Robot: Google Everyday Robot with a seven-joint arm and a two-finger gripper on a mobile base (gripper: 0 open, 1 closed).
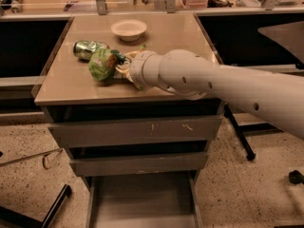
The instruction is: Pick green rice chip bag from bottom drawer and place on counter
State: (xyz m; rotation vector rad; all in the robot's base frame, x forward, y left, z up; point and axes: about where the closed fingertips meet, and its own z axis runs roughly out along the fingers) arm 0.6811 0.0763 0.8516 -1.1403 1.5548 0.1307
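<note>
The green rice chip bag [100, 64] is at the counter's [175, 32] left front part, right beside a shiny green can [88, 49]. My gripper [119, 65] reaches in from the right on the white arm and is opening at the bag's right end, letting it go at or just above the counter's surface. The bottom drawer [142, 198] is pulled out below, and its grey floor shows nothing on it.
A white bowl [128, 29] stands on the counter behind the bag. The two upper drawers [135, 131] are slightly ajar. Dark side tables flank the cabinet. A black chair leg [240, 137] stands on the floor at the right.
</note>
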